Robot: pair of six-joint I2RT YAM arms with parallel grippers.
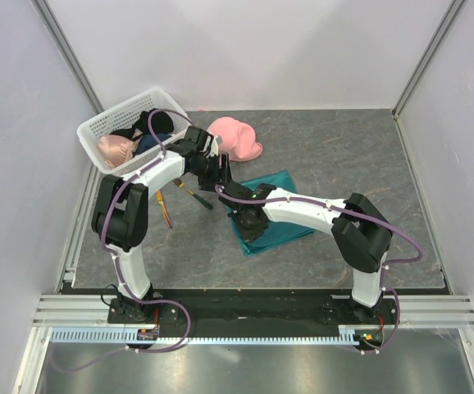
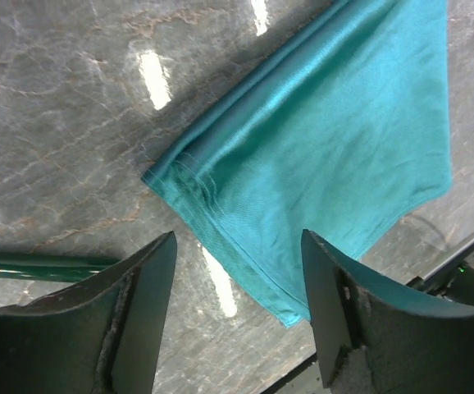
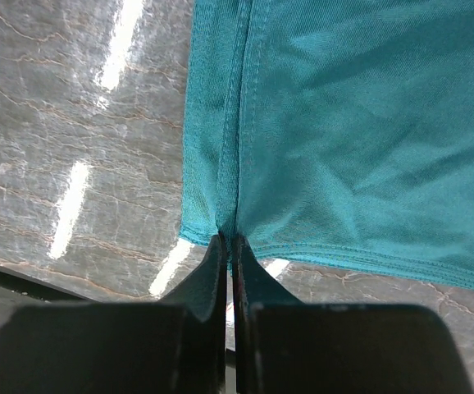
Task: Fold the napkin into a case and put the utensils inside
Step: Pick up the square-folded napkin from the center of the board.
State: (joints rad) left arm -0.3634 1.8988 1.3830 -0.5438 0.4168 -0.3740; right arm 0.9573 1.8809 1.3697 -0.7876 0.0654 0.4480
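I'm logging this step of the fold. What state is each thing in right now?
napkin: folded in layers, lying on the table.
left gripper: open, above a napkin corner, holding nothing.
right gripper: shut on the napkin's edge.
fork: lying on the table, outside the napkin.
purple-and-orange utensil: lying on the table, outside the napkin.
pink cap: on the table, untouched.
white basket: upright, with items inside.
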